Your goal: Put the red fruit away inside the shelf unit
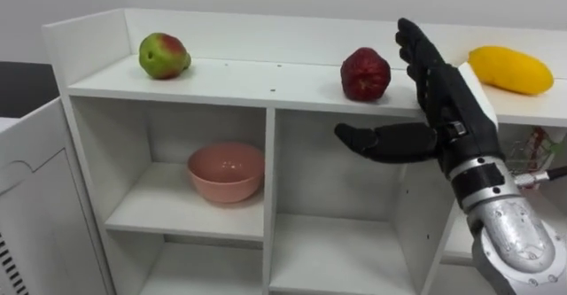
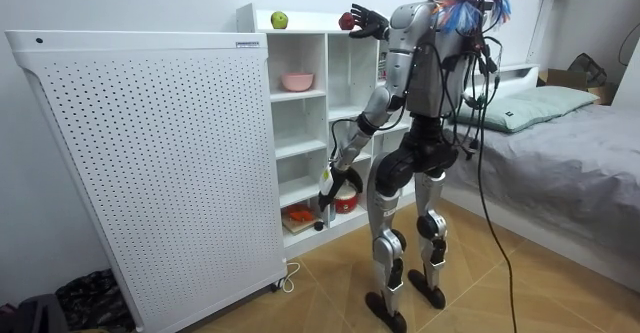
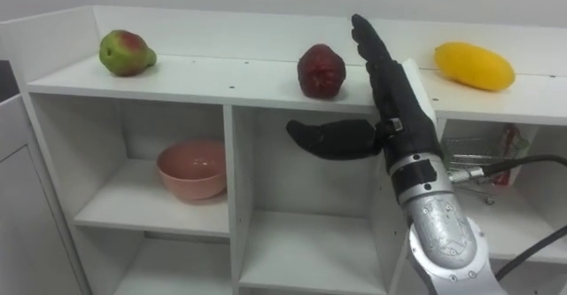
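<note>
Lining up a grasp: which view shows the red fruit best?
Left eye view: red fruit whole on the top shelf, beside the open right hand; right eye view matches. Room view: a small red spot.

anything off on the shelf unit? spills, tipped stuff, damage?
Nothing stands out. The green-red fruit, red fruit and yellow fruit sit spaced along the shelf top. The pink bowl is upright in its compartment. The right hand is open beside the red fruit.
</note>
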Tool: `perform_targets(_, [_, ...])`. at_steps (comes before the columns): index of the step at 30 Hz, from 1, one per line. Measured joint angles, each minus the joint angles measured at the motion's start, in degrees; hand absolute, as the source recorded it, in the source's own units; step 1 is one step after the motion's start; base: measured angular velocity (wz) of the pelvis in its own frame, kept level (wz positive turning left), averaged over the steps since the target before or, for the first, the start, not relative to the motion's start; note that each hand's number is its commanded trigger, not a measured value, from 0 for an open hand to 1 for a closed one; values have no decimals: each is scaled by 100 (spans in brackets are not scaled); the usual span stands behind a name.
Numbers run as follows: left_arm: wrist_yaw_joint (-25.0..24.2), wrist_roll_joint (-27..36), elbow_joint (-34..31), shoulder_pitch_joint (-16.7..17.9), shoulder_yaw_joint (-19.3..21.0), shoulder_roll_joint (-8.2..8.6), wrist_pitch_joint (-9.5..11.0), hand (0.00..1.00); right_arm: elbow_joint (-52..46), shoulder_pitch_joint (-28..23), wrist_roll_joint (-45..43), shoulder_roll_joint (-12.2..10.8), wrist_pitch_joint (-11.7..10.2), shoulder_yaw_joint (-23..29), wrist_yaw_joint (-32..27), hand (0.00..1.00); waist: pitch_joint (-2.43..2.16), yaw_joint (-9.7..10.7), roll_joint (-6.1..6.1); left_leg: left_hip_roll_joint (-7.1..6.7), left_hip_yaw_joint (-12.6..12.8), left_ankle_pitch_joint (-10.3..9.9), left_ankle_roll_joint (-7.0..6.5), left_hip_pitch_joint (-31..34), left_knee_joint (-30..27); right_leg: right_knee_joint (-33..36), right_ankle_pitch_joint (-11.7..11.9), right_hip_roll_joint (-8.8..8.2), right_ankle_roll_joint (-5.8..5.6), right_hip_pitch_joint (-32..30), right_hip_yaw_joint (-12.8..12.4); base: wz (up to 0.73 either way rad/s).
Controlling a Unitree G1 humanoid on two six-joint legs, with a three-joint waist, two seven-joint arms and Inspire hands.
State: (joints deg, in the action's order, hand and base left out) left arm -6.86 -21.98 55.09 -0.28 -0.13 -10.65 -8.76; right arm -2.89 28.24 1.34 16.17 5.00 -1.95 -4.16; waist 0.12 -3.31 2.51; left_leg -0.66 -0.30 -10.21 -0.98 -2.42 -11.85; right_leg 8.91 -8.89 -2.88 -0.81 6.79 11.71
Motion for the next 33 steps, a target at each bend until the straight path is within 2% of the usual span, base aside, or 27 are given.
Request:
perform_targets(6, [-54, 18, 9, -113, 0, 0, -1, 0, 25, 0, -44, 0, -8, 1, 60, 0, 5, -6, -16, 1, 8, -5, -6, -20, 27, 0, 0, 1, 0, 24, 1, 0])
perform_targets(11, [-55, 358, 14, -115, -13, 1, -9, 0, 111, 0, -38, 0, -75, -2, 52, 0, 21, -9, -42, 1, 6, -5, -6, -28, 26, 0, 0, 1, 0, 39, 5, 0])
perform_targets(19, [-81, 625, 5, -117, -25, 0, -18, 0, 153, 3, 5, 0, -132, -8, 58, 0, 5, 0, -24, 1, 8, -5, -6, -20, 26, 3, 0, -1, 0, 32, 6, 0])
perform_targets(24, [-147, 612, -6, -128, -14, -4, -33, 0, 204, 20, 20, 1, -120, 0, 59, 0, -10, -1, -10, 1, -9, -5, -6, -9, 11, 10, 0, -8, 0, 31, 95, 0])
perform_targets(26, [-262, 609, -164, -128, -7, -23, -127, 0, 222, 95, 20, 2, -44, 11, 60, 0, -13, -1, -10, 1, -15, -5, -6, 13, -4, 16, 0, -11, 0, 11, 122, 0])
perform_targets(29, [-330, 542, -315, -143, -6, -39, -131, 0, 225, 144, -34, 3, 51, 11, 69, 0, -34, -4, -12, 0, -18, -5, -6, 21, -8, 26, 0, -12, 0, 0, 123, 0])
perform_targets(33, [-406, 381, -359, -151, 11, -54, -134, 0, 243, 231, -92, 14, 134, 11, 137, 0, -38, -6, -6, 0, -26, -5, -6, 21, -2, 29, 0, -11, 0, -5, 130, 0])
